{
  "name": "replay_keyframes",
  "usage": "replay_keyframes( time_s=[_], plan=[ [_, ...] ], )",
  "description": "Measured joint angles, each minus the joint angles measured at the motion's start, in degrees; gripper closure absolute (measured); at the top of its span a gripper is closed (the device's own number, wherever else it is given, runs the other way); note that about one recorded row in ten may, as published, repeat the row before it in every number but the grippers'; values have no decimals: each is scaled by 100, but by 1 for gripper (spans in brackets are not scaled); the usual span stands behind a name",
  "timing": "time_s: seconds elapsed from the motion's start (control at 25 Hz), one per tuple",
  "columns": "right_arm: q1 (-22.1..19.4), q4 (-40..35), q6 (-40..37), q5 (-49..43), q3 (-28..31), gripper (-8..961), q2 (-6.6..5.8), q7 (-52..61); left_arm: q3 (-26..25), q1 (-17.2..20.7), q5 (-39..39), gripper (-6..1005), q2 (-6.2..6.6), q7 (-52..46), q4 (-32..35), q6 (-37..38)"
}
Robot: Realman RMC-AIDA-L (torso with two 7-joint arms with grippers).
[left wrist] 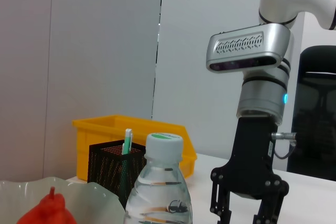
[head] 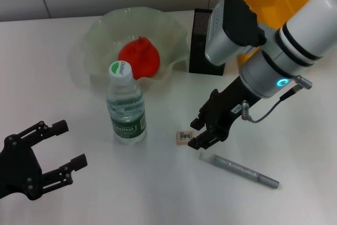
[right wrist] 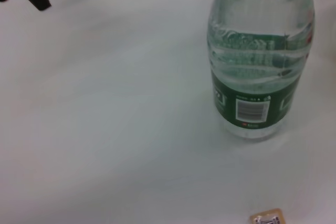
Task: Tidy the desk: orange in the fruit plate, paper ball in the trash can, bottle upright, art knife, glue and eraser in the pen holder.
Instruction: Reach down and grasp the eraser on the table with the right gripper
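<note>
The white desk (head: pixel 63 98) carries fruit plate (head: pixel 100 30), bottle (head: pixel 126 109), eraser (head: pixel 184 136), pen holder (head: pixel 202 43), art knife (head: pixel 239 170).

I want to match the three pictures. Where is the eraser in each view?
Head view: eraser on the table, just left of the right gripper.
Left wrist view: not in it.
Right wrist view: eraser at the bottom edge, below the bottle.
Shared landmark: the bottle.

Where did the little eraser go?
In the head view, the eraser lies flat on the white table, right of the upright bottle and just beside the right pincer, with the grey art knife nearby.
</note>
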Motion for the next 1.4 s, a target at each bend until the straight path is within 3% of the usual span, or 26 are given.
replay_keyframes(
  time_s=[0.64, 0.88, 1.4],
  plan=[
    [-184, 684, 972, 218, -85, 504, 27, -977, -11, 36, 0, 192, -41, 76, 0, -16],
    [-229, 800, 1433, 415, -422, 512, 26, -1125, -27, 19, 0, 192, -46, 36, 0, -17],
    [-178, 981, 1643, 560, -458, 527, 26, -1191, -45, 6, 0, 193, -46, 21, 0, -24]
  ],
)
